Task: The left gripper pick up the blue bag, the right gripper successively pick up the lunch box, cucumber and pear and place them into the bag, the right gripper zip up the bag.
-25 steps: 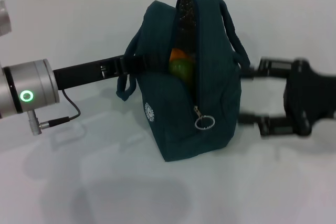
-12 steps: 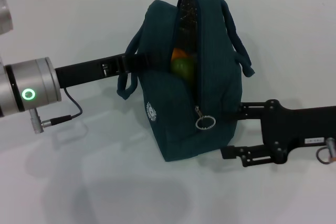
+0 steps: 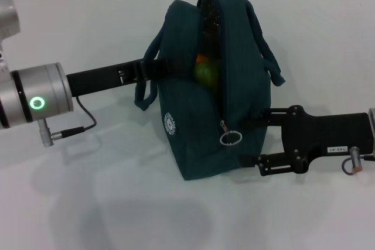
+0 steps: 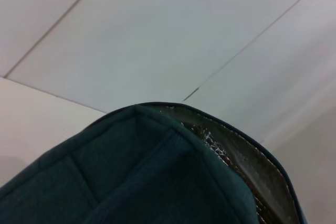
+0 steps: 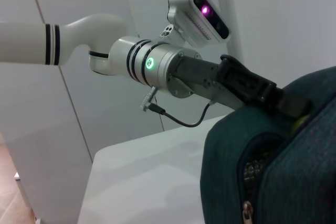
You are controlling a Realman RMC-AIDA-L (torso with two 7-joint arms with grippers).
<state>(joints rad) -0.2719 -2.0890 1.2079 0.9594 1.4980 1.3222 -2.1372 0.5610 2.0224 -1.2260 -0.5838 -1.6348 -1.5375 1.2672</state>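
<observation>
The blue bag (image 3: pixel 193 121) stands upright in the middle of the table, its zipper open down the front. The orange pear (image 3: pixel 201 58) and a green cucumber end (image 3: pixel 206 74) show in the opening. The lunch box is hidden. The left gripper (image 3: pixel 167 67) reaches in from the left and is shut on the bag's upper edge by a loop handle; it also shows in the right wrist view (image 5: pixel 252 85). The right gripper (image 3: pixel 255 140) is open at the bag's lower right side, beside the ring zipper pull (image 3: pixel 231 138). The left wrist view shows bag fabric (image 4: pixel 131 182) and foil lining (image 4: pixel 236 156).
The white table (image 3: pixel 88 203) spreads around the bag. A black cable (image 3: pixel 76 127) hangs from the left wrist cuff (image 3: pixel 35 95). The right arm (image 3: pixel 328 136) lies low over the table at the right. The left wrist camera (image 5: pixel 197 14) shows on the left arm.
The right gripper has moved down and turned a little, its open fingers now against the bag's lower right side near the zipper ring. The bag and left gripper shifted slightly right.
</observation>
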